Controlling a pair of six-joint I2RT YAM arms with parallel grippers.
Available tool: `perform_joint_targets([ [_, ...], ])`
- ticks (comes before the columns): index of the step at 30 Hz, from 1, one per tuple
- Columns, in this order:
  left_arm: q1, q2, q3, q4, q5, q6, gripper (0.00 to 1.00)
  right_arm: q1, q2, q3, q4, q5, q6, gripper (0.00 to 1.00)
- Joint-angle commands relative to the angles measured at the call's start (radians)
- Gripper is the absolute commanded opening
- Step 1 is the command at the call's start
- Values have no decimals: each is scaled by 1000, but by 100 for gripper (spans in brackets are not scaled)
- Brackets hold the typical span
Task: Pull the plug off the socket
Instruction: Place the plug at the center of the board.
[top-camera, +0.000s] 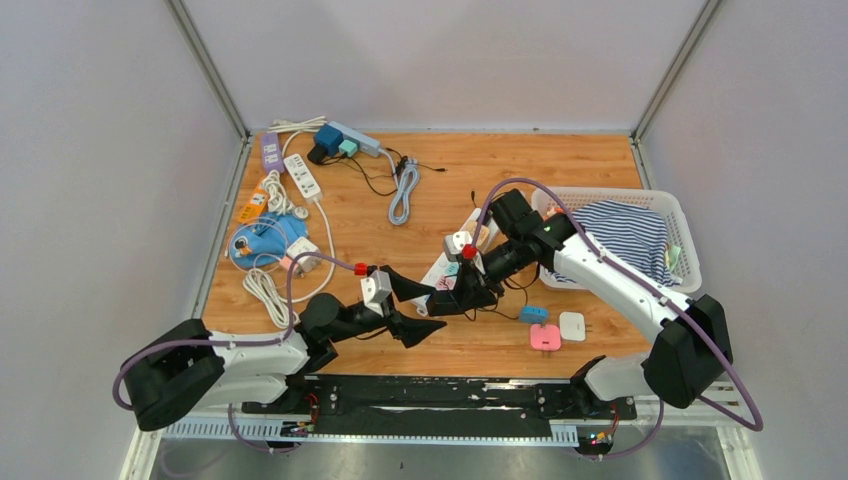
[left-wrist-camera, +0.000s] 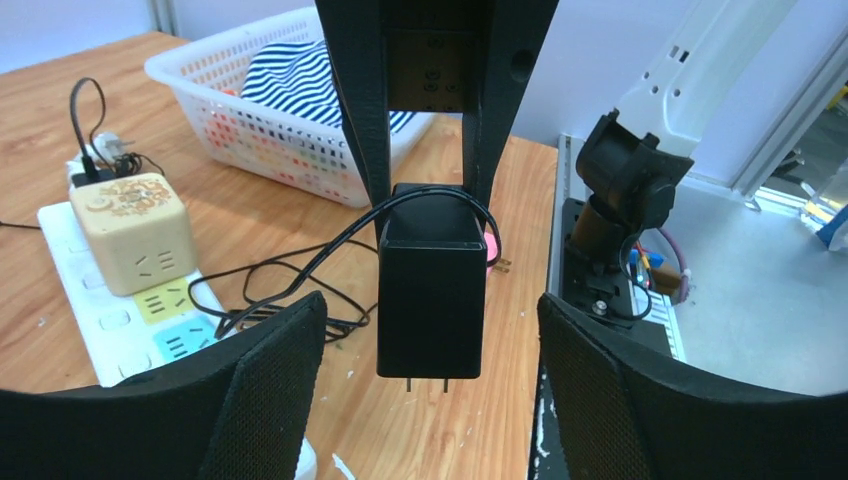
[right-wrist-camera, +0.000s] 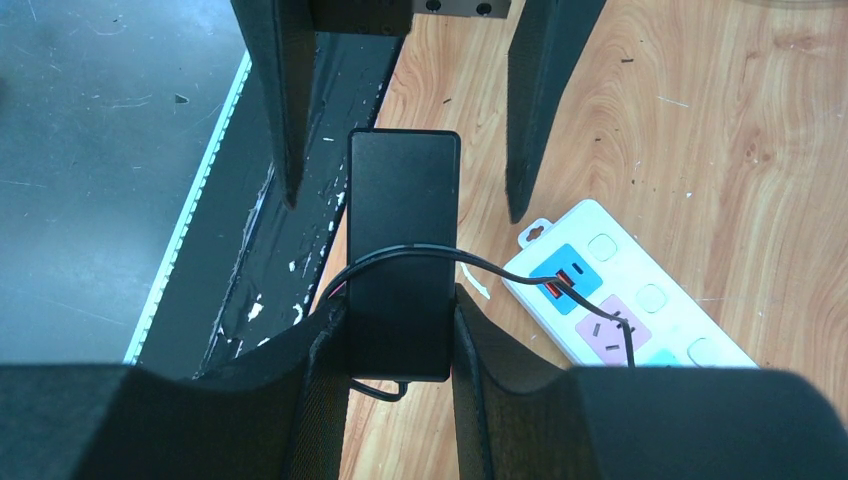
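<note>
cable (right-wrist-camera: 490, 265) across plug (right-wrist-camera: 400, 200), basket (top-camera: 620, 193) nearby

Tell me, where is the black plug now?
In the left wrist view the black plug hangs mid-frame, clamped by the right end effector, between the open fingers of the left end effector, right of the white power strip.

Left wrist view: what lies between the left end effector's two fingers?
The left wrist view shows the black adapter, pinched by the right end effector, hanging in that gap, touching neither finger.
</note>
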Motion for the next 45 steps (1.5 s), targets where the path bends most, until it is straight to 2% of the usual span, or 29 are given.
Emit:
perform_joint_targets([
  [1, 8, 75, 28, 121, 49, -50, 72, 15, 6, 23, -20, 0, -18, 0],
  [2, 8, 90, 29, 132, 52, -57, 65, 14, 6, 23, -20, 0, -18, 0],
  [4, 8, 111, 29, 156, 54, -69, 58, 15, 8, 23, -20, 2, -18, 0],
  [13, 8, 156, 39, 201, 78, -99, 53, 15, 20, 25, -20, 6, -16, 0],
  [14, 8, 161, 41, 206, 85, -101, 50, 15, 19, 25, -20, 6, -16, 0],
  [16, 8, 173, 46, 214, 95, -107, 37, 16, 20, 25, -20, 6, -16, 0],
  [20, 12, 185, 47, 216, 103, -112, 2, 15, 22, 25, -20, 7, -15, 0],
  [23, 23, 173, 34, 218, 99, -120, 0, 13, 24, 28, -20, 12, -11, 0],
  [24, 27, 164, 29, 216, 99, -124, 0, 13, 24, 30, -20, 14, -6, 11],
  [26, 34, 136, 16, 196, 96, -129, 0, 11, 21, 34, -20, 20, 5, 43],
  [28, 41, 85, 5, 149, 85, -137, 0, 4, 11, 38, -20, 26, 14, 69],
  [29, 43, 60, 2, 112, 77, -140, 0, -1, 6, 41, -20, 28, 20, 75],
  [32, 49, -33, 6, -70, 49, -144, 0, -25, -14, 45, -20, 30, 32, 80],
  [37, 55, -209, 4, -324, -38, -147, 0, -78, -54, 47, -20, 19, 34, 80],
  [41, 67, -348, 11, -484, -98, -183, 0, -138, -95, 48, -20, -8, 43, 80],
  [45, 84, -454, 40, -578, -103, -217, 0, -182, -124, 40, 3, -14, 68, 80],
])
